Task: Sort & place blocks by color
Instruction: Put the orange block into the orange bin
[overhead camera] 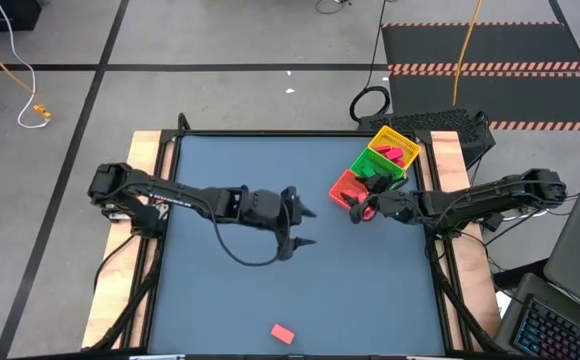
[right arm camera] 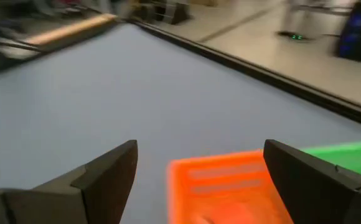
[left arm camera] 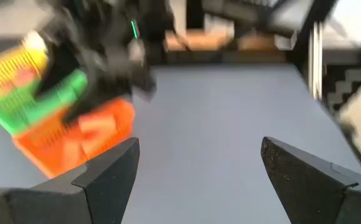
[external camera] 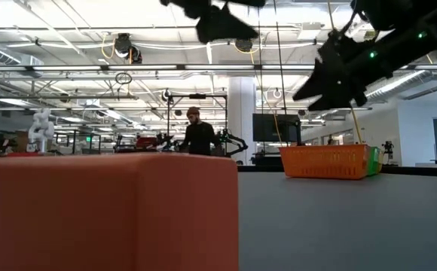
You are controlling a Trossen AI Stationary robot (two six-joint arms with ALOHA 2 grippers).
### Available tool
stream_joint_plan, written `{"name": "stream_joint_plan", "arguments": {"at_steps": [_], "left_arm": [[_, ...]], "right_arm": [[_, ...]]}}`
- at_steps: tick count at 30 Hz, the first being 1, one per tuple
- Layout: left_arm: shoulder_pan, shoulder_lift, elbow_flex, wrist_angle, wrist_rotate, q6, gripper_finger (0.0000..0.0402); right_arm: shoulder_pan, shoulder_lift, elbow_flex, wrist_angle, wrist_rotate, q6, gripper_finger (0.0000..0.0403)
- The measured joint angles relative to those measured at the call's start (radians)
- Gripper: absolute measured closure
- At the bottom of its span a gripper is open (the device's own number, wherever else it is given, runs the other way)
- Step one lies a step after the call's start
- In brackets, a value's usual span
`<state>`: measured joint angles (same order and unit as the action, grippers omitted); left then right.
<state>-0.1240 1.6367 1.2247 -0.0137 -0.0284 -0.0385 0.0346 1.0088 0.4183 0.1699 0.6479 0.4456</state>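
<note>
Blue table (overhead camera: 370,290): 1 red block (overhead camera: 282,333) lying diagonally; both hands wide, empty.

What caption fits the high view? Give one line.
Right gripper open-jawed over the three-compartment plastic tray's red end; one red rectangular block remains on the table.
</note>
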Motion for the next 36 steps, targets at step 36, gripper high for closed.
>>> {"name": "stream_joint_plan", "arguments": {"at_steps": [36], "left_arm": [[-0.538, 0.257, -0.001, -0.033, -0.156, -0.211, 0.0064]], "right_arm": [[0.428, 0.290, 0.002, 0.878, -0.247, -0.005, 0.0064]]}}
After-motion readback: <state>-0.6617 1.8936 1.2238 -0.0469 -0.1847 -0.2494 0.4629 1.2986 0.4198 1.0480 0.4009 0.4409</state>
